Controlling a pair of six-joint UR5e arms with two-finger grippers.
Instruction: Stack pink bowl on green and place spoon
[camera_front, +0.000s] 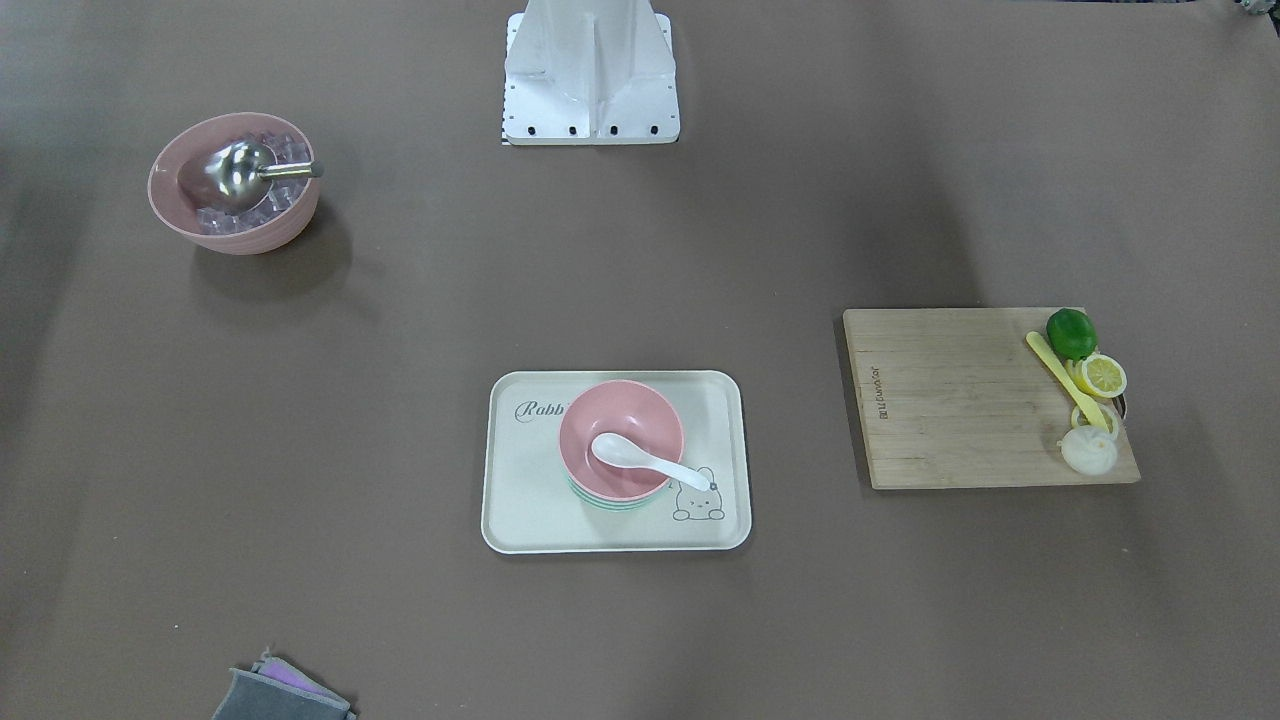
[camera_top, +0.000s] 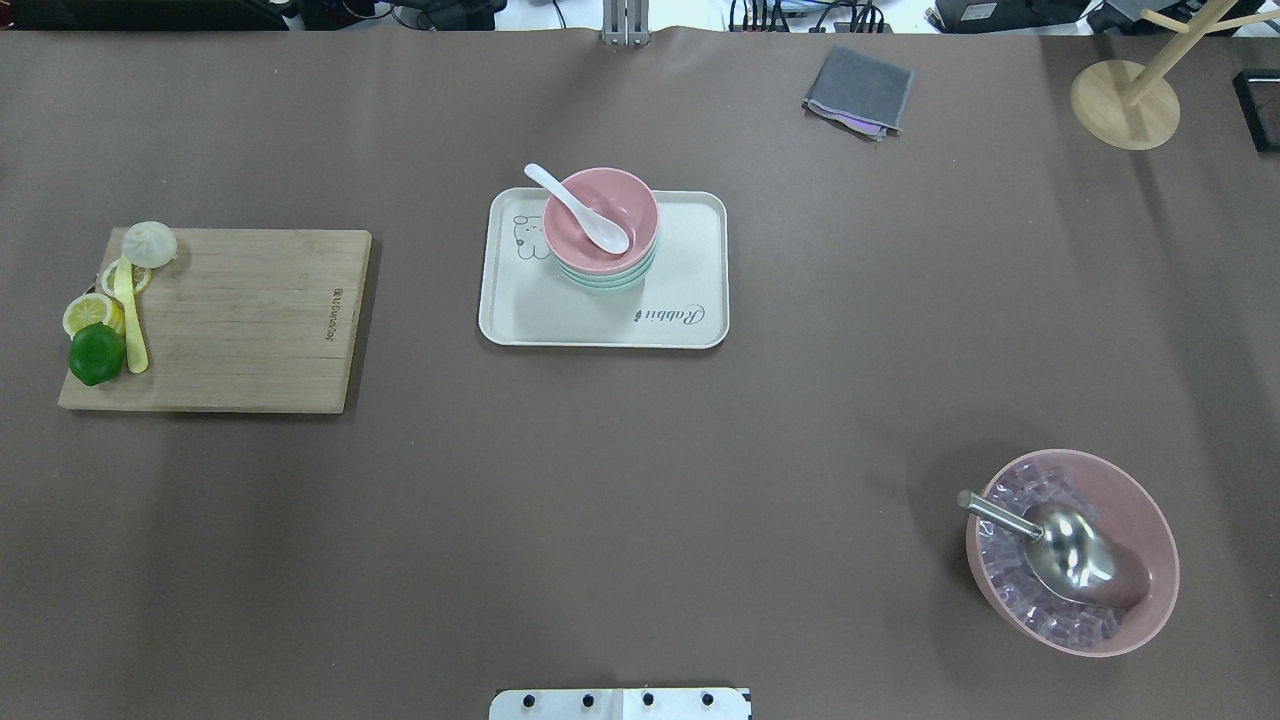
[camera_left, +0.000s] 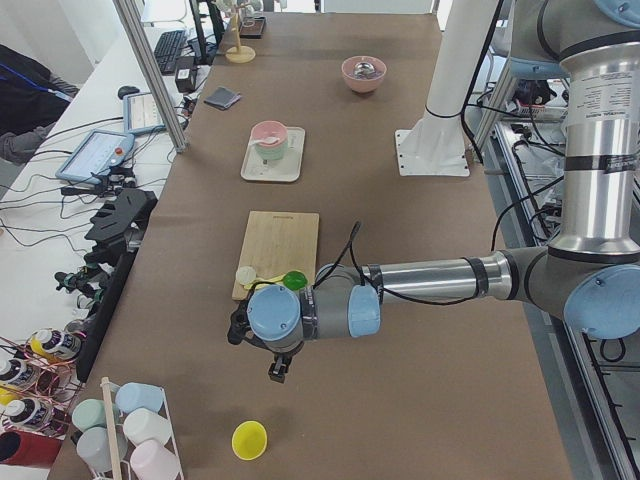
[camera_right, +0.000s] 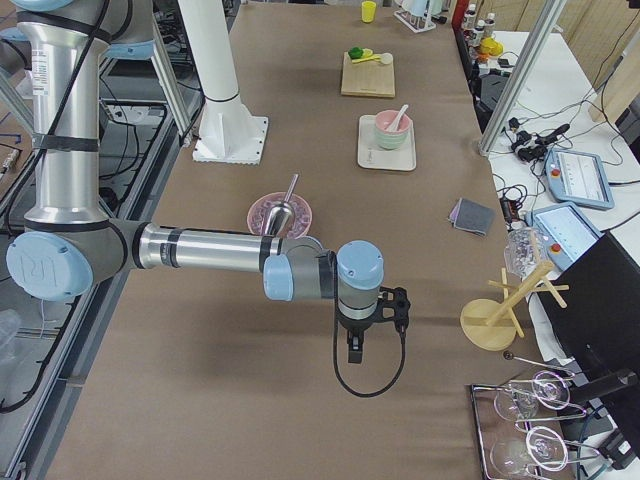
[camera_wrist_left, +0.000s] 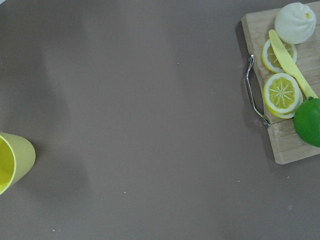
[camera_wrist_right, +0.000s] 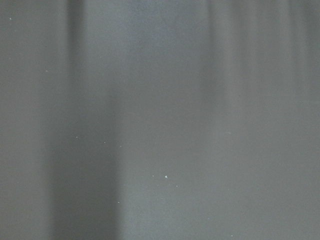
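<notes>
A pink bowl (camera_front: 640, 415) sits nested on top of a green bowl (camera_front: 605, 503) on a cream rabbit tray (camera_front: 520, 500). A white spoon (camera_front: 645, 460) lies in the pink bowl with its handle resting over the rim. The stack also shows in the overhead view (camera_top: 625, 200), as does the spoon (camera_top: 580, 208). My left gripper (camera_left: 278, 370) hangs over bare table past the cutting board, far from the tray. My right gripper (camera_right: 355, 352) hangs over bare table at the other end. Both show only in the side views, so I cannot tell whether they are open or shut.
A large pink bowl (camera_top: 1140, 500) holds ice cubes and a metal scoop. A wooden cutting board (camera_top: 250, 320) carries lemon slices, a lime, a yellow knife and a bun. A grey cloth (camera_top: 858, 90), a wooden stand (camera_top: 1125, 105) and a yellow cup (camera_wrist_left: 12, 160) are also there.
</notes>
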